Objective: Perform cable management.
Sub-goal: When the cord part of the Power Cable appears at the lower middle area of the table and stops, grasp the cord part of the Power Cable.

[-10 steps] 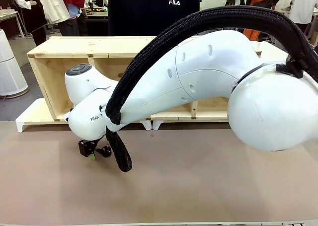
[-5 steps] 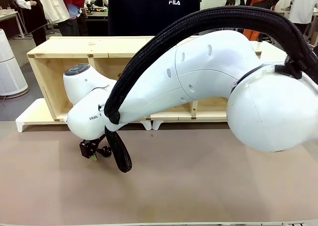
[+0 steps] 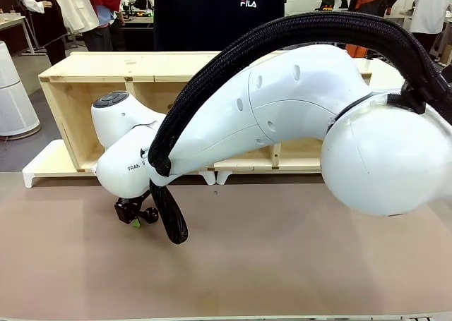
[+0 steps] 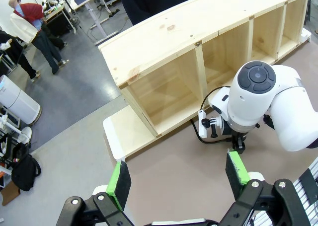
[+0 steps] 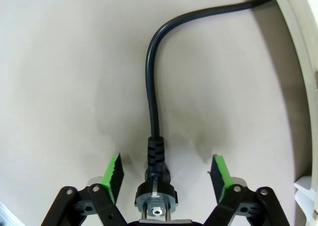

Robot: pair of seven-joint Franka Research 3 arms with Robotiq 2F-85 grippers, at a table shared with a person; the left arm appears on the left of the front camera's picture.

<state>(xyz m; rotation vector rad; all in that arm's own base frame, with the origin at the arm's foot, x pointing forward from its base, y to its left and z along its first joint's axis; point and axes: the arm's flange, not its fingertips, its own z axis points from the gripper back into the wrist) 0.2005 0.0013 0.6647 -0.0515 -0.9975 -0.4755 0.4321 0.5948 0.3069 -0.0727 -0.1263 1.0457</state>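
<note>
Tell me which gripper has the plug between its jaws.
The right gripper: the plug lies between its open jaws. The left gripper has nothing between its jaws.

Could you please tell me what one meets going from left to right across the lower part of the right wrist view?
One green pad of the right gripper → the cable at its plug end, between the pads and clear of both → the other green pad → the edge of the wooden shelf.
</note>
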